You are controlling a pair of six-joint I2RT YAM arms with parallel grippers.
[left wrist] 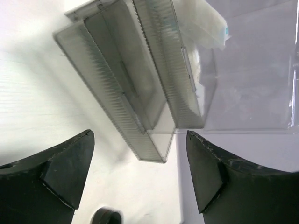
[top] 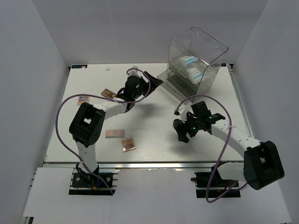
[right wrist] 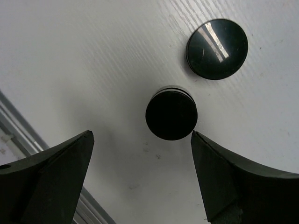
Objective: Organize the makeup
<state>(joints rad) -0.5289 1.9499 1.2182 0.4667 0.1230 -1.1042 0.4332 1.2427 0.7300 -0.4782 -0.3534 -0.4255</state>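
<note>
Two small round black jars lie on the white table under my right gripper [right wrist: 141, 134], which is open with nothing between its fingers. One jar [right wrist: 171, 115] sits just beyond the fingertips and the other jar [right wrist: 217, 49] lies farther off to the right. My left gripper [left wrist: 139, 135] is also open and empty, hanging in front of a pulled-out clear drawer [left wrist: 126, 93] of the acrylic box [top: 196, 56]. White blue-printed pouches [top: 191, 67] sit inside the box. Flat pink-brown palettes lie at the left [top: 109, 93] [top: 83, 99] and near the front [top: 115, 133] [top: 128, 143].
A dark round shape [left wrist: 106, 217] shows at the bottom edge of the left wrist view, cut off. The table's metal front rail [right wrist: 18, 135] runs close to my right gripper [top: 181, 133]. My left gripper [top: 156, 80] is by the box's drawers.
</note>
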